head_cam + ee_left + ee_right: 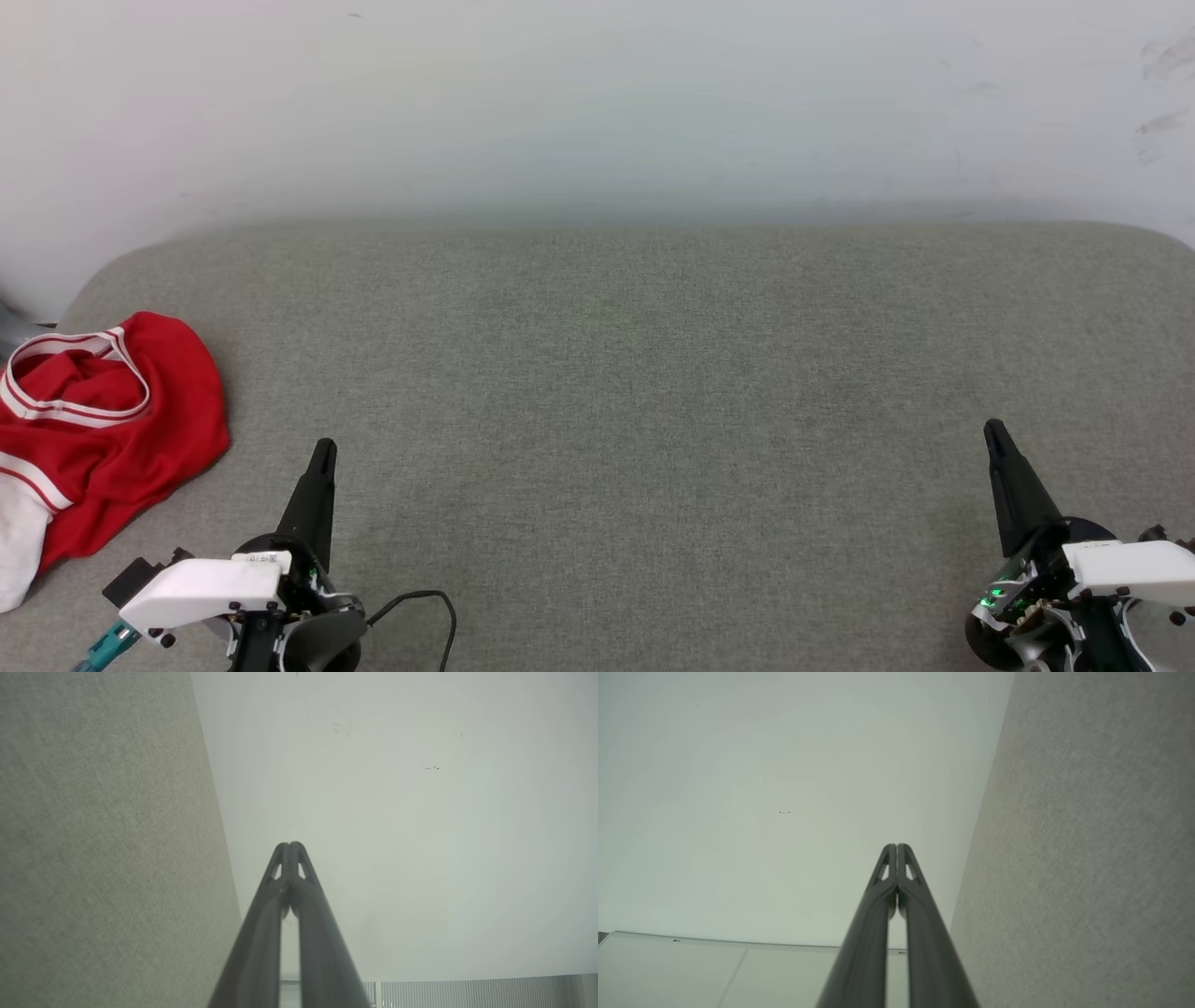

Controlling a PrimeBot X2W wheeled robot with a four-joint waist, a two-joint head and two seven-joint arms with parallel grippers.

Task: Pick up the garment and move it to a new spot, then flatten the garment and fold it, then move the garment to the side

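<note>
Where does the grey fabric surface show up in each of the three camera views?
Head view: the grey fabric surface spans the lower two-thirds of the picture.
Left wrist view: the surface runs down the left side.
Right wrist view: the surface runs down the right side.
Shared landmark: the white wall, bordering the surface in every view.

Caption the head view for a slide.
Crumpled red garment at the left edge of the grey cushion; left gripper and right gripper hover, jaws shut, empty.
</note>
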